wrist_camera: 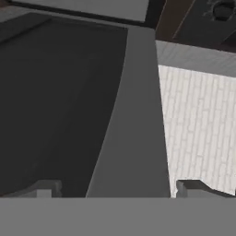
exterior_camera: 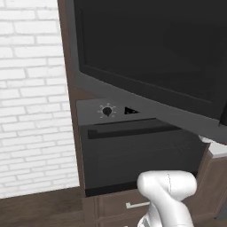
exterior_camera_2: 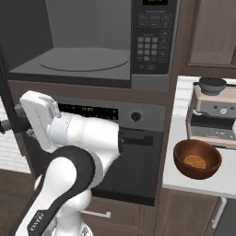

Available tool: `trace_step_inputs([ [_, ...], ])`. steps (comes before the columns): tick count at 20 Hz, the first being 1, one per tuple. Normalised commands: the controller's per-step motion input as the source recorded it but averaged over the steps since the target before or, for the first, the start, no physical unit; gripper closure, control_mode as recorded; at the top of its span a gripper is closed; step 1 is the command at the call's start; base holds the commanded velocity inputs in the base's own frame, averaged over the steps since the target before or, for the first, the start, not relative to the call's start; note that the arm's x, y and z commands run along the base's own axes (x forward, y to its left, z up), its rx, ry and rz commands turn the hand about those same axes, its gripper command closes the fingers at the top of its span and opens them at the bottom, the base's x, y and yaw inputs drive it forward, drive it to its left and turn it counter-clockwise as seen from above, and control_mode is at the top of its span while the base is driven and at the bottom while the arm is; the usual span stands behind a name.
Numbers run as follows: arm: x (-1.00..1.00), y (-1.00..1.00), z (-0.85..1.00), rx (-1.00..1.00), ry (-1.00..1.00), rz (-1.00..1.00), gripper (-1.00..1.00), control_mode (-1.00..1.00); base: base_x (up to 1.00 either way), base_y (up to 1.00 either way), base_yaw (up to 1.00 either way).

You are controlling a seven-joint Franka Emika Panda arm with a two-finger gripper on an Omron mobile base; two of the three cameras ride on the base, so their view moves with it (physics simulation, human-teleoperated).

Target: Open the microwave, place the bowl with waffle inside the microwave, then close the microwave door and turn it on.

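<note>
A: At the counter's front edge sits the bowl with waffle (exterior_camera_2: 197,159) — microwave door (exterior_camera: 146,57) swung open.

B: My claw (wrist_camera: 113,191) straddles its frame, spread, holding nothing — next, fetch the bowl.

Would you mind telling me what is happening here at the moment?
The robot arm is working on the microwave door, which stands swung open, so the microwave cavity and its turntable are exposed. In the hand view, the gripper is spread on either side of the door's grey frame edge. The bowl with waffle sits on the white counter to the right, beside a coffee machine, not yet loaded.
</note>
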Motion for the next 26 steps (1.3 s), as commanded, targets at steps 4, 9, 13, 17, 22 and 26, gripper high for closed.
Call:
trace_step_inputs([
  [4, -0.96, 1.00, 0.00, -0.33, -0.21, 0.11, -1.00, -1.00, 0.00, 0.00, 0.00],
  [9, -0.08, 1.00, -0.01, -0.35, -0.02, -0.13, -1.00, -1.00, 0.00, 0.00, 0.00],
  [13, 0.43, 1.00, 0.00, -0.34, 0.03, -0.25, -1.00, -1.00, 0.00, 0.00, 0.00],
  [17, 0.63, -0.37, -0.16, -0.23, 0.06, -0.22, -1.00, -1.00, 0.00, 0.00, 0.00],
  [22, 0.58, -1.00, -0.40, -0.21, 0.21, -0.24, -1.00, -1.00, 0.00, 0.00, 0.00],
  [26, 0.37, -1.00, -0.67, -0.17, 0.15, -0.36, -1.00, -1.00, 0.00, 0.00, 0.00],
])
